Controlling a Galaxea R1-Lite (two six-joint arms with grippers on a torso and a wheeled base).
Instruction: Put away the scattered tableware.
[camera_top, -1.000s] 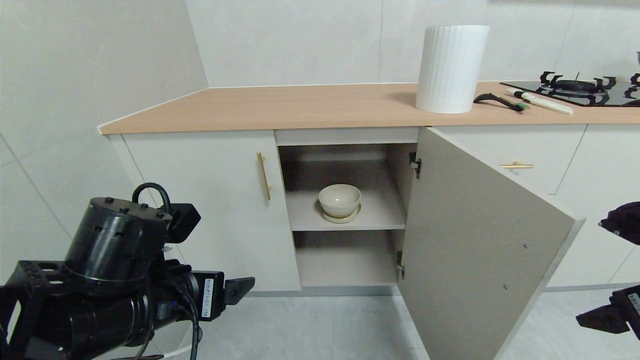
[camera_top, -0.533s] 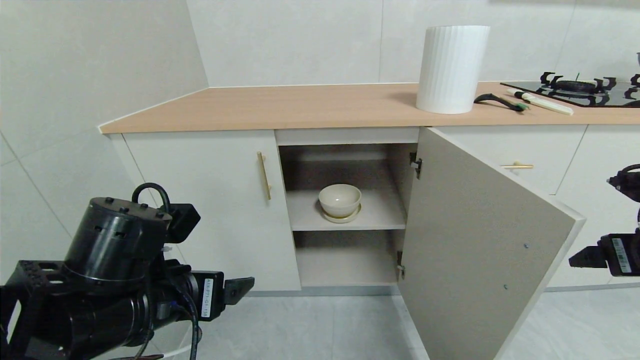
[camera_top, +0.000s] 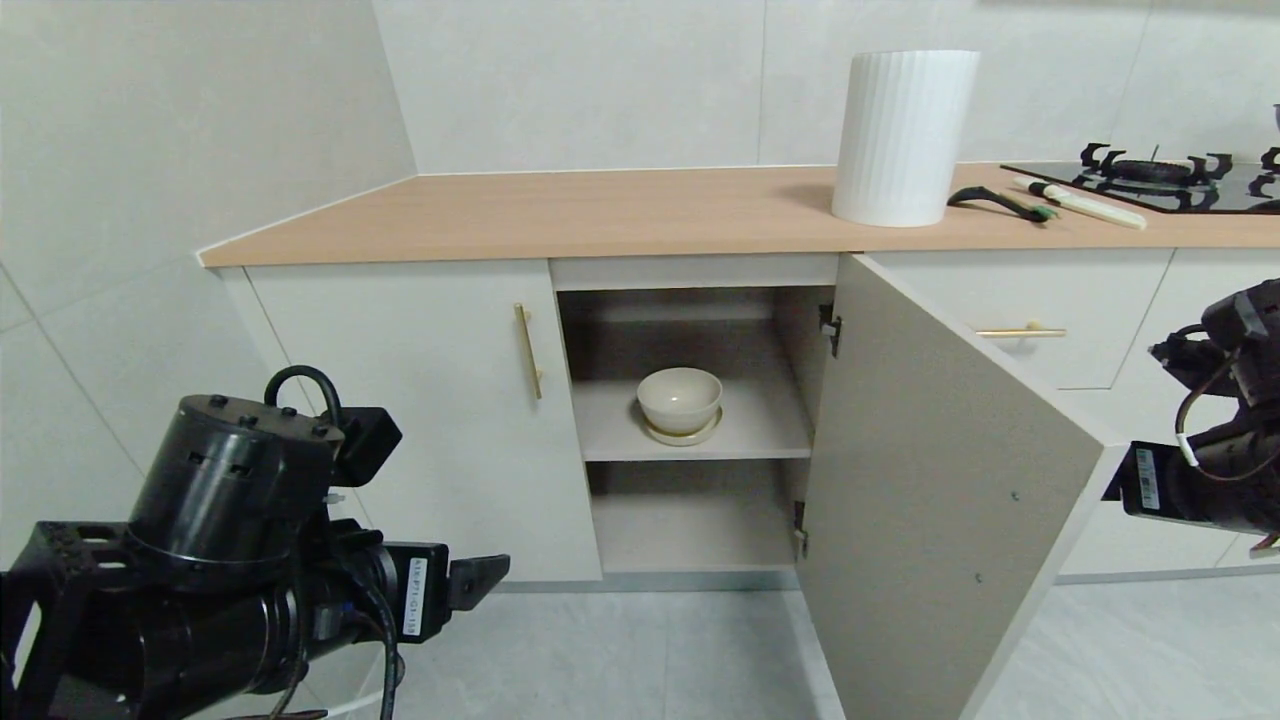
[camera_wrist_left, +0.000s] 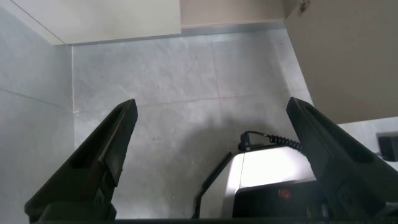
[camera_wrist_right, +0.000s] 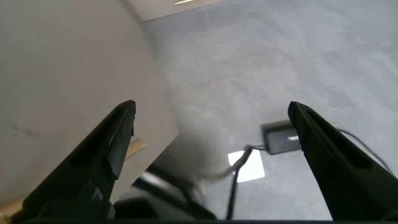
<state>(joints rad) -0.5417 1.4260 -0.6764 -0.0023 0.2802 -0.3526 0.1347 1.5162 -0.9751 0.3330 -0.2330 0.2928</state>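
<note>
left gripper (camera_wrist_left: 211, 112) – low, jaws spread wide | right gripper (camera_wrist_right: 211, 115) – higher, jaws spread wide

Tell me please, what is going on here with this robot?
A bowl sits on a small plate on the upper shelf, behind the open cupboard door. The right gripper, jaws open, is at the door's outer edge, perhaps about to push it shut; whether it touches the door is unclear. The left gripper, jaws also open, hangs low over the floor and holds nothing.
</note>
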